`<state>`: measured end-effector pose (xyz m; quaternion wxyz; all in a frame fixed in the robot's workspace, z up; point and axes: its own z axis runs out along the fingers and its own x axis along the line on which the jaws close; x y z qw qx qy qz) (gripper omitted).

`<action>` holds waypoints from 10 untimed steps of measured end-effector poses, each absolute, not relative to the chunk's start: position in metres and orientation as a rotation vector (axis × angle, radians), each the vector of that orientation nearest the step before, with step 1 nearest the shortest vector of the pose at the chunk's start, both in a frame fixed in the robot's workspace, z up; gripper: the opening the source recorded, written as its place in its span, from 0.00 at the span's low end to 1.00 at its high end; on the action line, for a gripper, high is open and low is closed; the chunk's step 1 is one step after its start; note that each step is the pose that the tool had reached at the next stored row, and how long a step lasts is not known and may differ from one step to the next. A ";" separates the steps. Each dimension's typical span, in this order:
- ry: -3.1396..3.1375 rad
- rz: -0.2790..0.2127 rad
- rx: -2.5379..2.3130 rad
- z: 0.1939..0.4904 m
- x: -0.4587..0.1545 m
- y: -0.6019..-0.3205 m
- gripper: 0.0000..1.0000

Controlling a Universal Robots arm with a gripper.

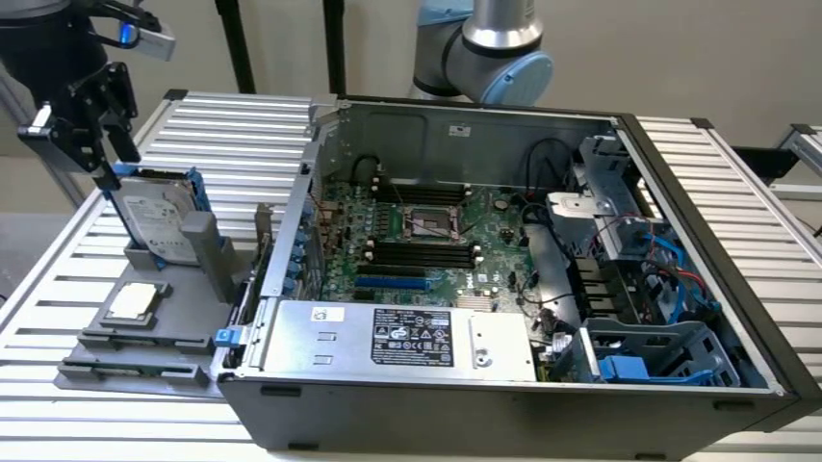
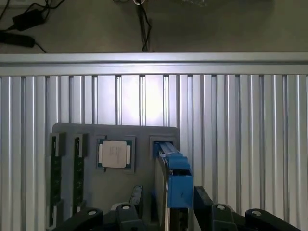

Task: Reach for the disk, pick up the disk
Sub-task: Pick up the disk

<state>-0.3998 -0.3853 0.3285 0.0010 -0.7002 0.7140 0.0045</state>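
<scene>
A flat, rectangular silver-grey hard disk (image 1: 157, 219) with a white printed label, edged by a blue plastic carrier, stands upright on edge in a slot at one corner of a matt grey moulded holder (image 1: 180, 339). The holder rests on a ribbed aluminium-slat table (image 1: 77, 423), along its edge at the exterior view's left, beside an open dark-grey metal computer case (image 1: 514, 404). The arm's black gripper (image 1: 106, 154) hangs at the disk's upper edge. Near the disk, a small square silver chip with a green rim (image 1: 135, 300) lies flat in the holder. Inside the case, a large silver box with a black label (image 1: 411, 337) sits beside a green circuit board (image 1: 424, 231). In the wrist view the disk (image 2: 175, 180) is seen edge-on, a thin grey slab capped by the glossy blue carrier, rising from its slot at the holder's (image 2: 115, 132) corner. The gripper (image 2: 169, 199) is spread apart, with black fingers (image 2: 136, 196) on either side of the disk's top. A gap shows on one side; whether the other finger touches cannot be told. The square chip (image 2: 114, 154) lies in the neighbouring recess, and the table's (image 2: 240, 120) bright slats run in parallel grooves.
</scene>
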 end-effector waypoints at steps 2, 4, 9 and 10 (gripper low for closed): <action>2.242 0.014 -2.198 0.329 -0.400 -0.383 0.54; 2.242 0.014 -2.198 0.327 -0.400 -0.381 0.54; 2.242 0.014 -2.198 0.319 -0.400 -0.381 0.54; 2.242 0.014 -2.198 0.317 -0.400 -0.381 0.54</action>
